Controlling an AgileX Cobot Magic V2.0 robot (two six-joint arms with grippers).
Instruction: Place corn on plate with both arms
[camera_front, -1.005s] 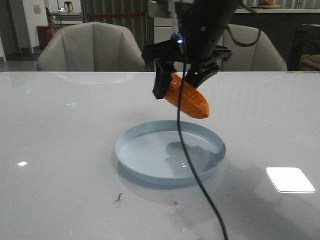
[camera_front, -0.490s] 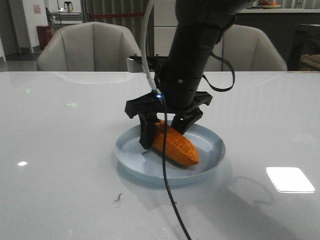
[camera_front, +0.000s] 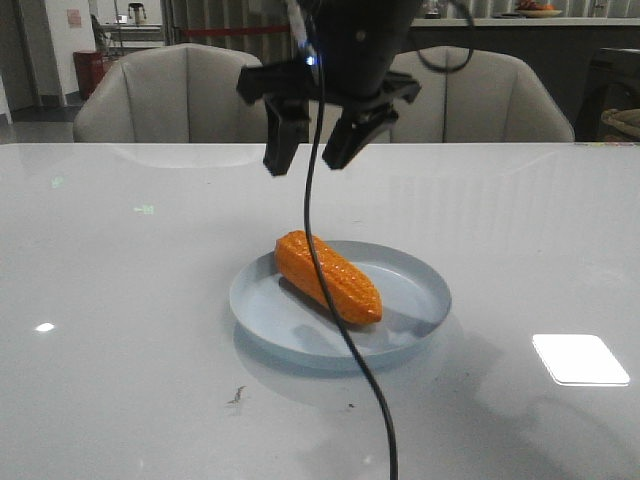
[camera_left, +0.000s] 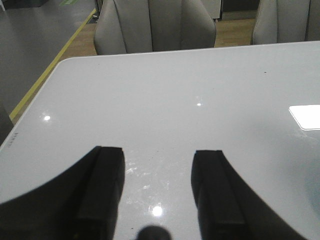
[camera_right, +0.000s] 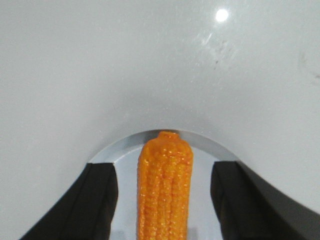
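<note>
Jaws on the right gripper (camera_front: 308, 158) stand spread apart and hold nothing, hanging in the air well above the plate (camera_front: 425, 283). Seen from the right wrist, its two black fingers (camera_right: 102, 192) flank the corn (camera_right: 163, 185) on either side without touching it. The corn (camera_front: 328, 276) lies on its side inside the plate, blunt end toward the far left rim and tapered tip pointing toward the near right. A black cable (camera_front: 335, 330) hangs down from the gripper and crosses in front of the corn and plate. The plate sits on the white glossy surface (camera_front: 120, 300). The left gripper (camera_left: 157, 192) also has its jaws parted and empty, over a bare stretch of the surface.
</note>
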